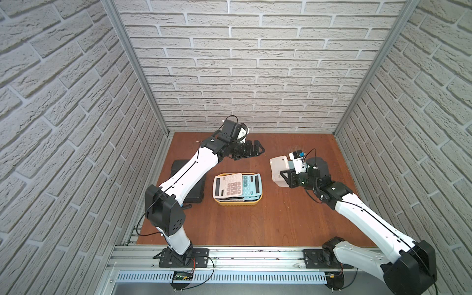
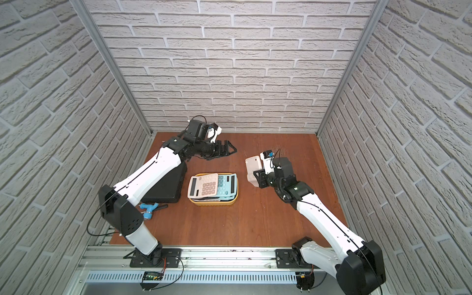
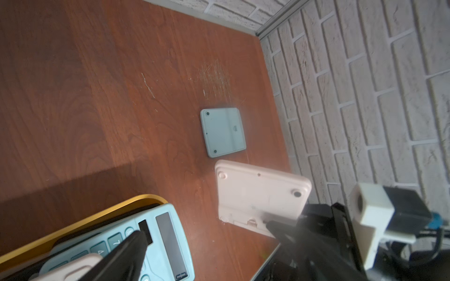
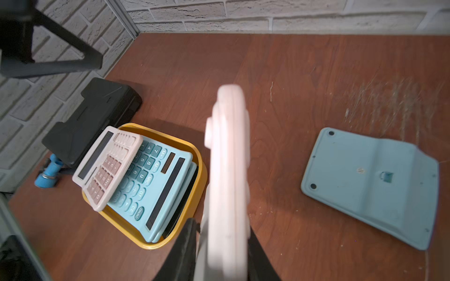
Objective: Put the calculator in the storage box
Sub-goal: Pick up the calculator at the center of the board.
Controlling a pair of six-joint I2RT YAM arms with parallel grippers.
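The right claw [image 1: 287,176] is clenching the pale pink calculator [image 1: 277,168] by one end, holding it on edge. The crowded storage box [image 1: 238,203] is sitting near the claw, toward the left arm. The calculator is likely light, stiff, slick plastic, so pinching across its flat faces is suiting it. The left claw [image 1: 256,149] is hanging released.

Setup's a reddish-brown wood-grain board [image 1: 255,224], boxed in by 3 whitish faux-brick walls [image 1: 250,63], behind it and on both sides. 2 aluminium posts [image 1: 136,66] rise from its back corners, and a slotted metal rail [image 1: 255,255] runs along its front edge. There are pale scratch marks [image 4: 389,102] near its back edge. Lighting's even, with soft shadows.
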